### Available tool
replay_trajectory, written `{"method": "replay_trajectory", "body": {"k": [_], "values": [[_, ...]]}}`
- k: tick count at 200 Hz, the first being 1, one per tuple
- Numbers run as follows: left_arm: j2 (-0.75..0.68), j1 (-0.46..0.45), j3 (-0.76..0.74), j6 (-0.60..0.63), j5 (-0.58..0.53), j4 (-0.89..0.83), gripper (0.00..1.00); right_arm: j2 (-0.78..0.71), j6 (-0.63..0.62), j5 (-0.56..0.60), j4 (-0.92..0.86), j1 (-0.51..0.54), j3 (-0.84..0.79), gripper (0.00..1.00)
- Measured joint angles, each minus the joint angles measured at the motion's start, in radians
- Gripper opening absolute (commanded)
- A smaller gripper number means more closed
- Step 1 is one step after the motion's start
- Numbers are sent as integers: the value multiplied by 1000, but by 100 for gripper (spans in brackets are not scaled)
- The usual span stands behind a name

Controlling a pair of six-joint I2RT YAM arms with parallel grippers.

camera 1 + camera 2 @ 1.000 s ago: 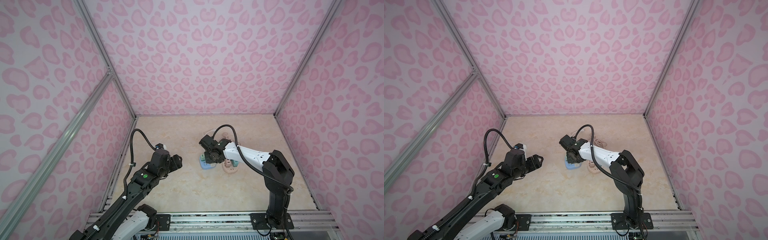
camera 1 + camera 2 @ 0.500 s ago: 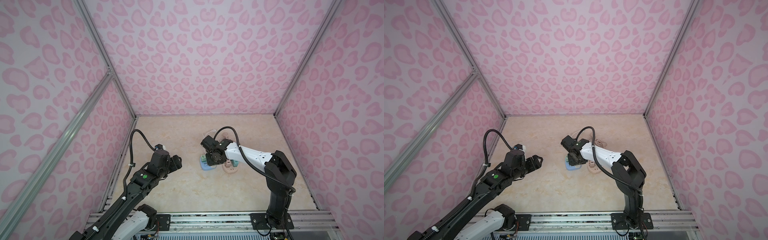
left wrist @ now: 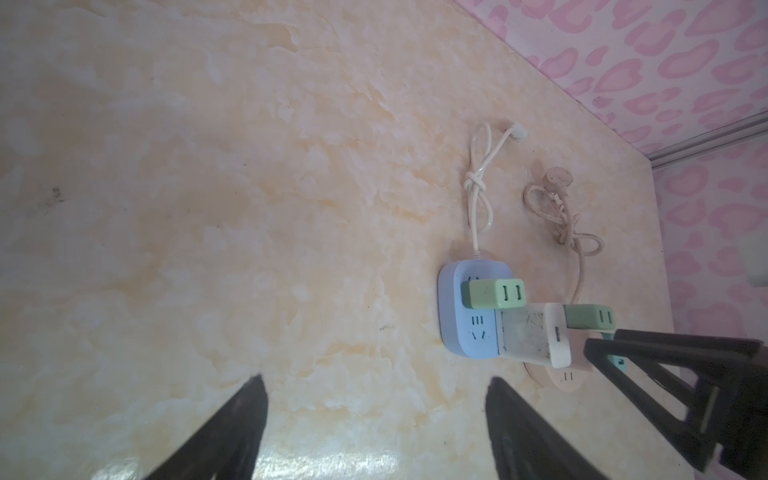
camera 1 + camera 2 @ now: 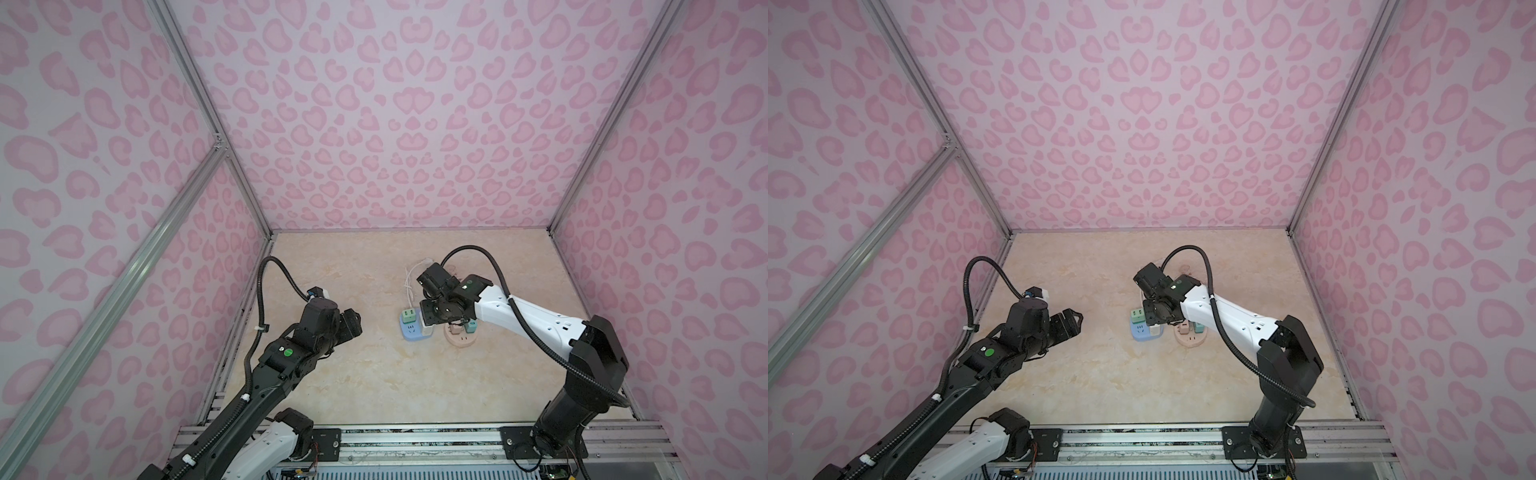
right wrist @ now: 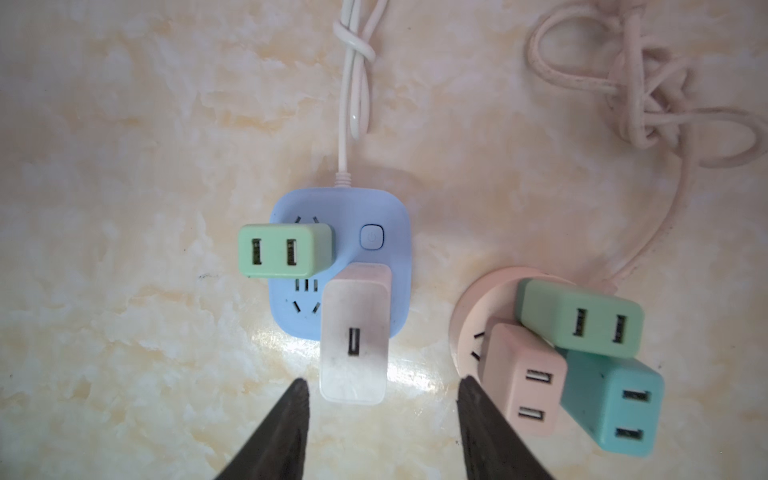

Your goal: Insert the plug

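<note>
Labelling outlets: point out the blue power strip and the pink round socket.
blue power strip (image 5: 340,203), right wrist view, bare top edge.
pink round socket (image 5: 469,316), right wrist view, bare rim.

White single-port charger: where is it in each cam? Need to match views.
In a top view: white charger, floor centre, on the blue power strip's right side.
In a top view: white charger, same spot, slightly further left.
Left wrist: white charger, on the strip beside the green adapter.
Right wrist: white charger, port facing the camera.
Shared landmark: the blue power strip.
</note>
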Motion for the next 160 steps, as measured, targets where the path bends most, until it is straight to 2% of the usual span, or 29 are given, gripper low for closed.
{"method": "replay_trajectory", "body": {"k": [5,9,13,16,22,66,125,160], "values": [[0,0,0,0,-8,-3,84,-20,-13,-12,14,0,-16,62],[0,0,0,0,-13,-5,85,-37,-23,-23,27,1,-29,73],[0,0,-1,0,-20,-5,89,-53,-31,-36,39,1,-43,94],[0,0,-2,0,-24,-5,93,-65,-35,-45,49,1,-53,97],[-1,0,-2,3,-34,-5,100,-96,-48,-49,77,2,-81,98],[-62,-1,-57,22,-132,31,98,-333,-117,-51,226,2,-305,98],[-201,-5,-163,93,-245,204,98,-679,-200,202,355,-21,-570,99],[-210,-5,-179,150,-310,262,98,-857,-280,272,454,-37,-697,99]]}}
